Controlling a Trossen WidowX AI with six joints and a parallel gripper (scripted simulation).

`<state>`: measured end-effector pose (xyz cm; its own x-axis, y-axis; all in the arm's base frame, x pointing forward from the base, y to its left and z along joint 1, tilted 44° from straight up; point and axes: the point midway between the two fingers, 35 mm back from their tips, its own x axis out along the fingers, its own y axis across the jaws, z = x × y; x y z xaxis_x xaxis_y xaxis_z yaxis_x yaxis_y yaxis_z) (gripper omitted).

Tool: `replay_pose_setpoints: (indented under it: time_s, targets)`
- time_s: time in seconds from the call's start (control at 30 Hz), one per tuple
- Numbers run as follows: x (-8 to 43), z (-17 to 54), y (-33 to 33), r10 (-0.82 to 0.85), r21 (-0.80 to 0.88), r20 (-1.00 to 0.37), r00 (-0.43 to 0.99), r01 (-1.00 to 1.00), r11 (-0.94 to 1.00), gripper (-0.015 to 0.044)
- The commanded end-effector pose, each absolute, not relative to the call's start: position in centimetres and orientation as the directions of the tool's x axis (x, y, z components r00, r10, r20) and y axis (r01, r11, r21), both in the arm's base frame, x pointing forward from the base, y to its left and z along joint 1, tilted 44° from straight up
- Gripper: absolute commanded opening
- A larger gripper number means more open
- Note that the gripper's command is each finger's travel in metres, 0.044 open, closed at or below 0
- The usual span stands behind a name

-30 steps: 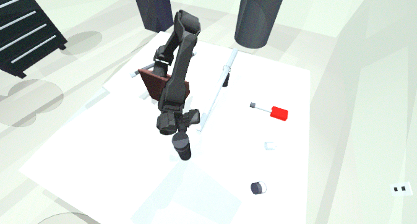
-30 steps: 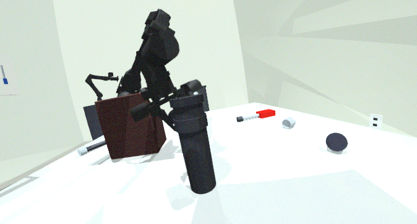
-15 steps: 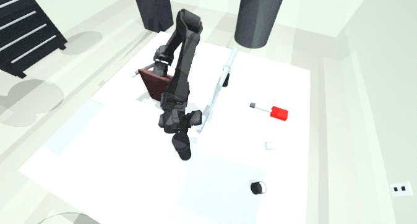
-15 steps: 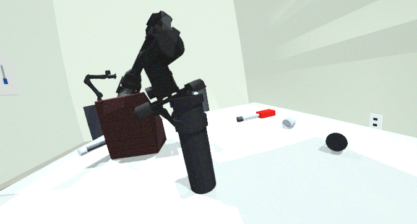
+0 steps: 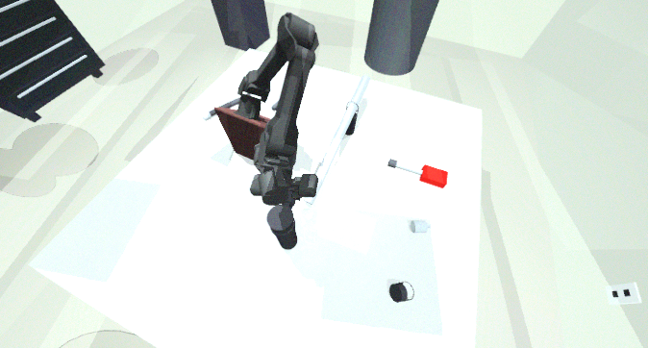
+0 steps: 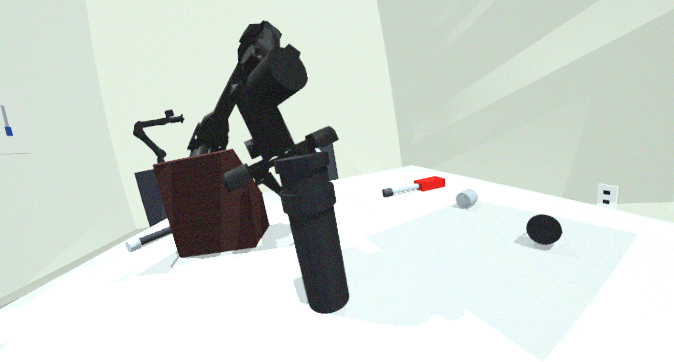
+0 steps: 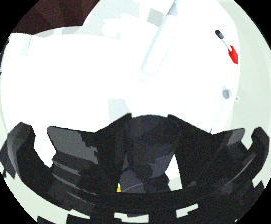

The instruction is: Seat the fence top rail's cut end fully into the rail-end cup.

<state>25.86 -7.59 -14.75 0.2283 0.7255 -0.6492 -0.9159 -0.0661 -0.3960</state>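
Note:
The pale fence rail [image 5: 335, 146] [image 7: 161, 45] runs through the loop cap [image 5: 352, 108] on a small dark post. Its cut end lies outside the rail-end cup, with a gap visible in the wrist view. The dark rail-end cup [image 7: 153, 135] faces the rail side. My gripper [image 7: 151, 119] [image 5: 288, 201] is shut on this cup, a finger on each side. The big dark post [image 5: 288, 240] [image 6: 321, 267] stands slightly tilted with its cap [image 6: 302, 163] on top. The brace band [image 6: 310, 198] sits a little below the cap. The post partly hides the fingers in the exterior view.
A brown-red panel [image 5: 238, 136] [image 6: 205, 212] stands left of the arm. A red-handled tool [image 5: 434, 176] [image 6: 430, 183] lies right of the rail. A small grey cylinder [image 5: 419, 226] [image 6: 466, 198] and a black round cap [image 5: 398, 291] [image 6: 544, 229] lie farther right on the table.

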Motion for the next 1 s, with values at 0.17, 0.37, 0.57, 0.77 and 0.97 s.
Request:
replay_pose_setpoints:
  time_s: [0.17,0.37,0.57,0.77,0.97]
  targets:
    - [26.6,-14.6,-7.3,0.714,-0.348,-0.659,0.237,-0.938,-0.009,0.0000]
    - [26.8,-14.5,-7.2,0.709,-0.328,-0.664,0.239,-0.945,0.011,0.0000]
    - [27.3,-14.5,-7.1,0.701,-0.298,-0.672,0.241,-0.953,0.043,0.0000]
    - [27.7,-14.4,-7.1,0.691,-0.265,-0.680,0.243,-0.961,0.077,0.0000]
    - [28.0,-14.4,-7.1,0.686,-0.245,-0.686,0.244,-0.964,0.099,0.0000]
